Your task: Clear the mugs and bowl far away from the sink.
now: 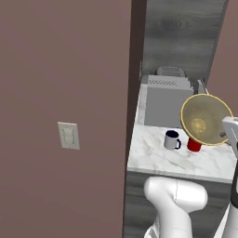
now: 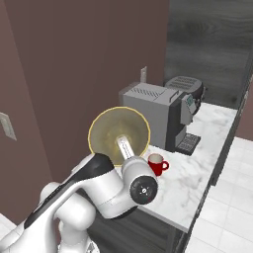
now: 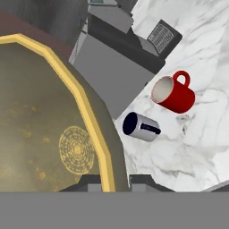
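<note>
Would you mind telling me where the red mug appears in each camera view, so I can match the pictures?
Left base view: the red mug is right of centre on the counter, partly hidden behind the held bowl.
Right base view: just below centre, on the counter beside the arm.
Hand view: upper right, upright on the marble.
Shared landmark: the grey coffee machine behind the mug.

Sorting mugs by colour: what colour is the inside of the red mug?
Cream-white inside the red mug, clearest in the hand view.

glossy red mug (image 3: 175, 95), veined marble counter (image 3: 201, 134)
</note>
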You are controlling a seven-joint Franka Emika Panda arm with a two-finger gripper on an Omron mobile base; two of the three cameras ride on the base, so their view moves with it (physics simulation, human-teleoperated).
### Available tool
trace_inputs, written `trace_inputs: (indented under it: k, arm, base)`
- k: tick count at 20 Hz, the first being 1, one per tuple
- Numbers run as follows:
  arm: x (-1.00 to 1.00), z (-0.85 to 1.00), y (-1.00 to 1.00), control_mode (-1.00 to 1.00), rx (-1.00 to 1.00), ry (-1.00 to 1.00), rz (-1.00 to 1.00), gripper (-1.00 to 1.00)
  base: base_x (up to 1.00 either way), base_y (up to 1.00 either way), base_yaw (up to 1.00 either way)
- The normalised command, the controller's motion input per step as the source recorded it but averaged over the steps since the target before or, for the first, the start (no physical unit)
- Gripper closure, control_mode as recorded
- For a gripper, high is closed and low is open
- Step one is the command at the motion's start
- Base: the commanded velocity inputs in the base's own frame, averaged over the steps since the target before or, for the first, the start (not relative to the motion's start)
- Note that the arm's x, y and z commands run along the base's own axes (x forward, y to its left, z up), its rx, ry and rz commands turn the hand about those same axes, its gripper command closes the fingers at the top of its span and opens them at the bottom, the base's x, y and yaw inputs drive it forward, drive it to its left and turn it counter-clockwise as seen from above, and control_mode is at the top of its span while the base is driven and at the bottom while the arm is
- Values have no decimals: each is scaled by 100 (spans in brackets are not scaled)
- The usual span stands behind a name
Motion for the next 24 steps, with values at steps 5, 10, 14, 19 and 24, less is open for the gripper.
trace_inputs:
  k: [5, 10, 14, 19, 24]
  arm:
    - [0, 0, 0, 100, 0, 0, 0, 100]
    - [0, 0, -2, -100, 0, 0, 0, 100]
    - [0, 0, -14, -100, 0, 2, -1, 100]
    - [0, 0, -22, -100, 0, 4, -1, 100]
    - [0, 0, -23, -100, 0, 8, 0, 100]
  base:
    - [0, 0, 0]
    - [0, 0, 0]
    - [0, 0, 0]
    - [0, 0, 0]
    - [0, 0, 0]
